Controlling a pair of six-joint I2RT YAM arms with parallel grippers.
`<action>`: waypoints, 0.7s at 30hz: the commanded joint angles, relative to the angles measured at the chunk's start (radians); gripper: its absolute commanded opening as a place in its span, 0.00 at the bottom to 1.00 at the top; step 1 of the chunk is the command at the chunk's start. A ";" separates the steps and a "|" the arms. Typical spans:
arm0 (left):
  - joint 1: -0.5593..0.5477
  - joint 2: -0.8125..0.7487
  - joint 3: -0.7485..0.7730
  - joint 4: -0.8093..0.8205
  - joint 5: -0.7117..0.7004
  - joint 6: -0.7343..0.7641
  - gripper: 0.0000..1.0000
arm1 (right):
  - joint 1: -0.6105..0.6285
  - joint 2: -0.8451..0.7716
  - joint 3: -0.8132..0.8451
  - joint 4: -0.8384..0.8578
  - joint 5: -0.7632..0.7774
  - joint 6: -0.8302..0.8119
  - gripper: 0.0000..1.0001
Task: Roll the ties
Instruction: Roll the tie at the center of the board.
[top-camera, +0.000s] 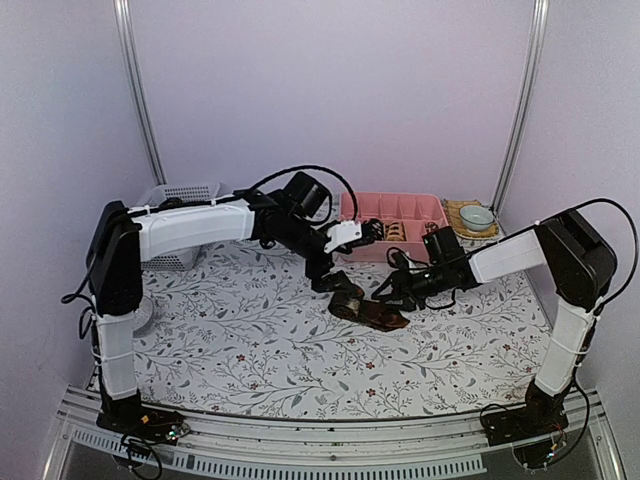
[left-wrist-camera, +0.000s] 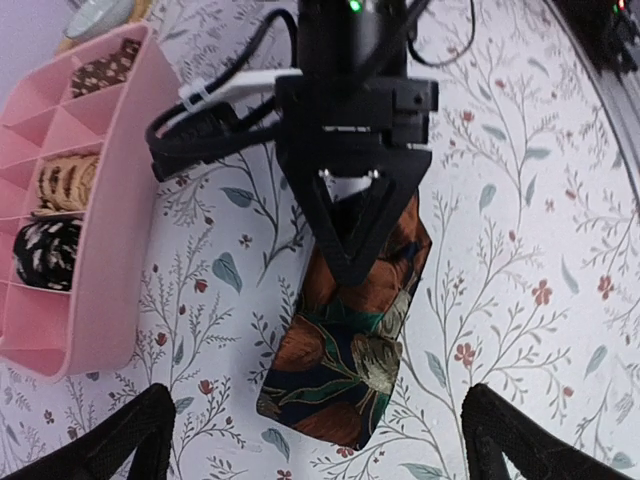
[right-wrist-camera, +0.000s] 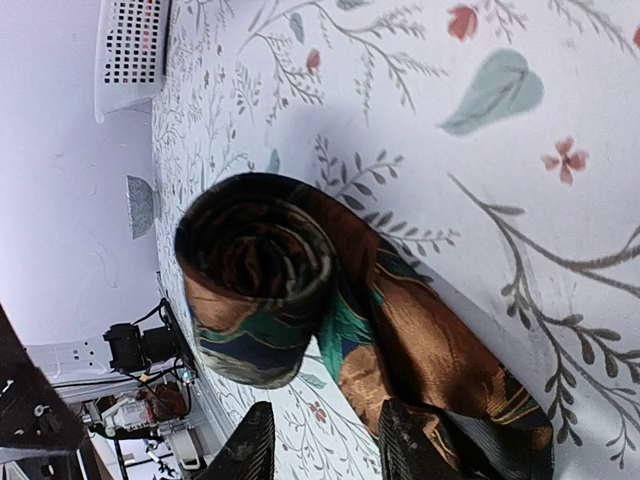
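Observation:
A dark brown tie (top-camera: 367, 311) with green and tan leaf print lies mid-table, one end wound into a coil (right-wrist-camera: 262, 270) and its tail (right-wrist-camera: 440, 370) running out flat. My left gripper (left-wrist-camera: 318, 420) hovers over the coil (left-wrist-camera: 340, 350), wide open, its fingers (left-wrist-camera: 125, 445) well clear on both sides. My right gripper (right-wrist-camera: 325, 445) sits low at the tail end, jaws partly apart. One of its fingers (right-wrist-camera: 405, 440) lies over the tail and the other stands on bare cloth. Rolled ties, black (left-wrist-camera: 45, 250), tan (left-wrist-camera: 65, 180) and dark (left-wrist-camera: 105, 65), fill tray compartments.
The pink compartment tray (top-camera: 392, 207) stands just behind the grippers, close to the left arm's wrist. A white mesh basket (top-camera: 182, 195) is at the back left. A small bowl (top-camera: 477, 216) on a mat sits at the back right.

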 joint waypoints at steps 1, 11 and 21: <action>0.051 -0.064 -0.066 0.086 0.061 -0.290 1.00 | 0.008 -0.113 0.053 -0.042 0.042 -0.014 0.36; 0.149 -0.071 -0.296 0.319 0.078 -0.728 0.78 | 0.078 -0.052 0.089 -0.007 0.066 0.028 0.44; 0.154 0.002 -0.320 0.385 0.105 -0.794 0.69 | 0.098 0.002 0.084 0.034 0.079 0.065 0.52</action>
